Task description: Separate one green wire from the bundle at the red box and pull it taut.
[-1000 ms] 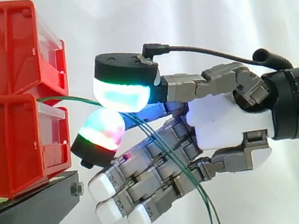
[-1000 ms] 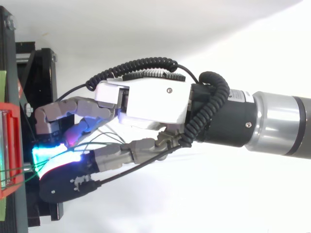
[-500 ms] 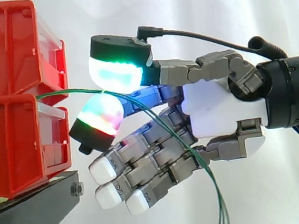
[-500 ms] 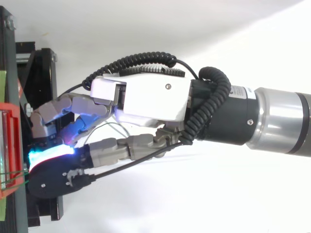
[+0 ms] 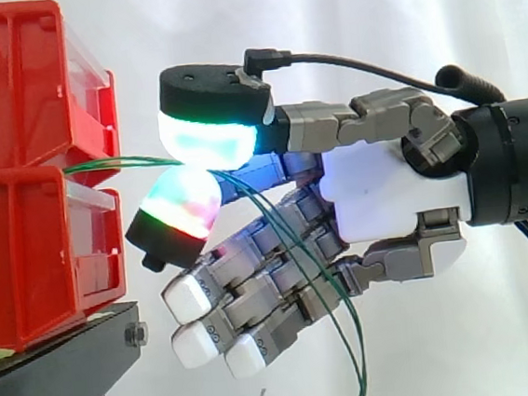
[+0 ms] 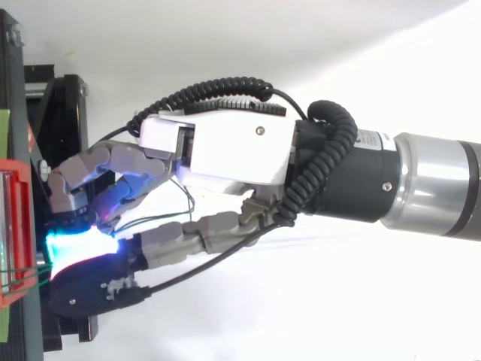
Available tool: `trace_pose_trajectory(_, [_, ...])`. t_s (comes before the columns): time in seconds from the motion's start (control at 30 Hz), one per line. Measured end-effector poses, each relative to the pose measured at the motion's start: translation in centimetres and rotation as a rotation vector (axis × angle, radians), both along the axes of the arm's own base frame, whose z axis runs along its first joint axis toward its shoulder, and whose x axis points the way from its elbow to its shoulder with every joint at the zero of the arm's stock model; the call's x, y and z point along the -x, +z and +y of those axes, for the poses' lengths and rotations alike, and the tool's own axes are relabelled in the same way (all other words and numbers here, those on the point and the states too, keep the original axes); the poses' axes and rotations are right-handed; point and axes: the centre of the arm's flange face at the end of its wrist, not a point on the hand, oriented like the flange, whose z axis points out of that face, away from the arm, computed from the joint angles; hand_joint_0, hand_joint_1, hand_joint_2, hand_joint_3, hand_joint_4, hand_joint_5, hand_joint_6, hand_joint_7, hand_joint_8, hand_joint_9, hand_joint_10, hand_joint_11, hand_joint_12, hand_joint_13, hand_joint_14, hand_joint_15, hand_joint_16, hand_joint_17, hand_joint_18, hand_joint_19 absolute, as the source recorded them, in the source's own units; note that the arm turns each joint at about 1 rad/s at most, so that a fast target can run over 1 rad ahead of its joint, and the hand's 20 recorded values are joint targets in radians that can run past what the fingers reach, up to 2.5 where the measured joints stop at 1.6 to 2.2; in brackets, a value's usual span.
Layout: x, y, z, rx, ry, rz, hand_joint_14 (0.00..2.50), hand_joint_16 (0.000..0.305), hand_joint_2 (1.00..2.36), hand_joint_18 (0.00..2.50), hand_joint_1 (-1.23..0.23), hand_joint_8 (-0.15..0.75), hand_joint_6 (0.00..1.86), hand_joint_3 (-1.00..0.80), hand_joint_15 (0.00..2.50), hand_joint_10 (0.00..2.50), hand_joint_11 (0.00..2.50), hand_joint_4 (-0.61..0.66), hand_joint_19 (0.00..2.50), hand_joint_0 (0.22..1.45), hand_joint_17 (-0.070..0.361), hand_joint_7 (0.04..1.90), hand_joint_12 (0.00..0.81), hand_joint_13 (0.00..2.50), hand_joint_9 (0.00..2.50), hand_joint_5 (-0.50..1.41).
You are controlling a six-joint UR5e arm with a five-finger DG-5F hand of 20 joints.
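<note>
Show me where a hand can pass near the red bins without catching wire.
Open: above the hand, right of the upper red bin; also below the wrist, right of the hanging green wires. Crowded: the gap between the red bins and the fingertips, crossed by the pinched green wire, over the black stand.

black stand (image 5: 53,382) before a white curtain (image 5: 368,19).

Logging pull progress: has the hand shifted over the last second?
Yes. Side view: the hand has risen against the red bins; the green wire it pinches now leaves them level instead of sloping down.
</note>
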Motion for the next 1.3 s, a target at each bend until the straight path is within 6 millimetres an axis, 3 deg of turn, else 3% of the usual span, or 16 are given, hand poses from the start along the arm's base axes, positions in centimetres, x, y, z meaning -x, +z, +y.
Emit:
trace_pose_trajectory(0.2, [0.0,0.0,0.0,0.0,0.0,0.001,0.01,0.059,1.0,0.78,-0.82,0.343,0.89,-0.46,0.31,0.02,0.61,0.25,0.36,0.67,0.133,1.2,0.382,0.77,0.78,-0.2])
trace_pose_trajectory(0.3, [0.0,0.0,0.0,0.0,0.0,0.002,0.01,0.059,1.0,0.78,-0.78,0.343,0.89,-0.5,0.31,0.02,0.63,0.27,0.37,0.62,0.132,1.19,0.381,0.77,0.8,-0.2])
trace_pose_trajectory(0.43, [0.1,0.1,-0.1,0.001,0.001,0.007,0.01,0.064,1.0,0.84,-0.54,0.369,0.87,-0.5,0.32,0.02,0.61,0.27,0.39,0.51,0.144,1.19,0.41,0.81,0.85,-0.19])
trace_pose_trajectory(0.53, [0.1,0.2,-0.2,0.001,0.004,0.016,0.01,0.062,1.0,0.83,-0.39,0.365,0.86,-0.5,0.33,0.02,0.6,0.26,0.41,0.54,0.14,1.22,0.408,0.82,0.87,-0.18])
trace_pose_trajectory(0.6, [0.1,0.4,-0.3,0.002,0.003,0.021,0.01,0.061,1.0,0.83,-0.38,0.361,0.86,-0.46,0.33,0.02,0.6,0.25,0.42,0.56,0.138,1.23,0.402,0.82,0.87,-0.18])
trace_pose_trajectory(0.8, [0.2,1.1,-0.7,0.006,0.001,0.041,0.01,0.061,1.02,0.83,-0.52,0.365,0.86,-0.19,0.34,0.02,0.62,0.26,0.42,0.57,0.137,1.3,0.406,0.82,0.87,-0.18])
trace_pose_trajectory(0.83, [0.2,1.1,-0.7,0.007,0.001,0.044,0.01,0.061,1.02,0.84,-0.6,0.366,0.87,-0.13,0.34,0.02,0.62,0.27,0.42,0.56,0.138,1.29,0.406,0.82,0.86,-0.18])
trace_pose_trajectory(0.9, [0.3,1.2,-0.8,0.008,0.0,0.047,0.01,0.061,1.03,0.84,-0.63,0.365,0.88,-0.11,0.34,0.02,0.64,0.25,0.42,0.56,0.138,1.26,0.403,0.81,0.84,-0.19])
trace_pose_trajectory(1.3, [0.3,1.2,-0.9,0.009,-0.003,0.048,0.01,0.06,1.01,0.81,-0.8,0.341,0.89,-0.43,0.34,0.02,0.66,0.25,0.39,0.65,0.134,1.2,0.38,0.8,0.81,-0.2])
